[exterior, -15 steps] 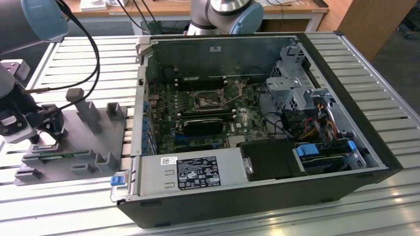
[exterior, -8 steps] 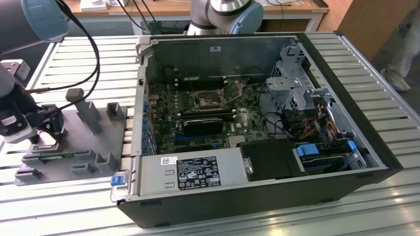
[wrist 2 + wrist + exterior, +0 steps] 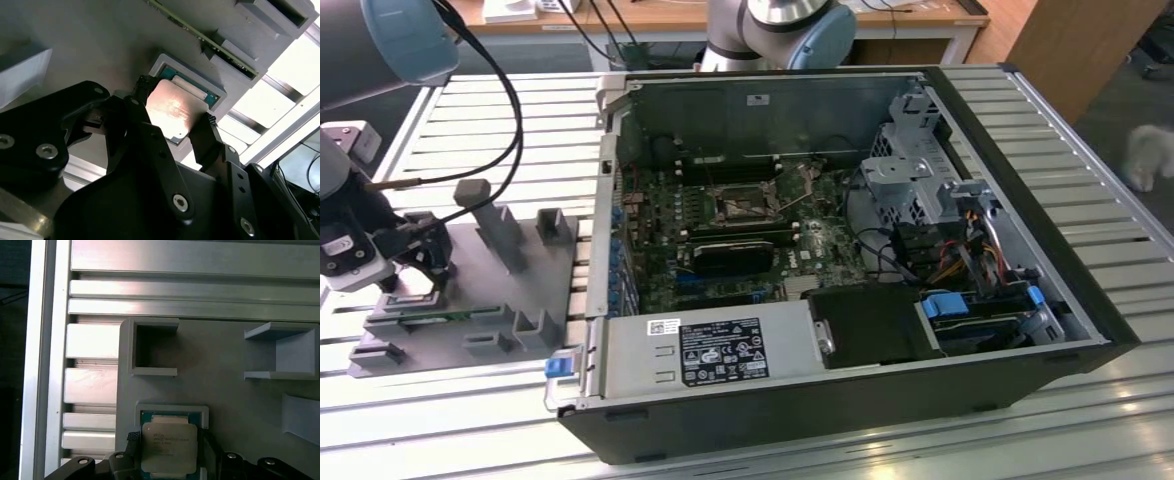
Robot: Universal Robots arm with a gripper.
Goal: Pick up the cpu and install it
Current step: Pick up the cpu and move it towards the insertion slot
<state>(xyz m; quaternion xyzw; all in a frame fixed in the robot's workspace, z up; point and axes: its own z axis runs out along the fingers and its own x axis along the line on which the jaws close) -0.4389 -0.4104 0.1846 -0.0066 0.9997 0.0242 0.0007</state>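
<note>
Straddling the cpu [image 3: 172, 111], the gripper [image 3: 175, 106] is opening, with its fingertips [image 3: 206, 135] beside two opposite edges, so the metal top is left untouched. The cpu rests at its pocket in the grey tray [image 3: 225, 370], well apart from the open computer case [image 3: 761, 110].

claw [image 3: 411, 272]: low over grey tray [image 3: 474, 290], exterior view's left | open computer case [image 3: 854, 405]: just beside tray
</note>
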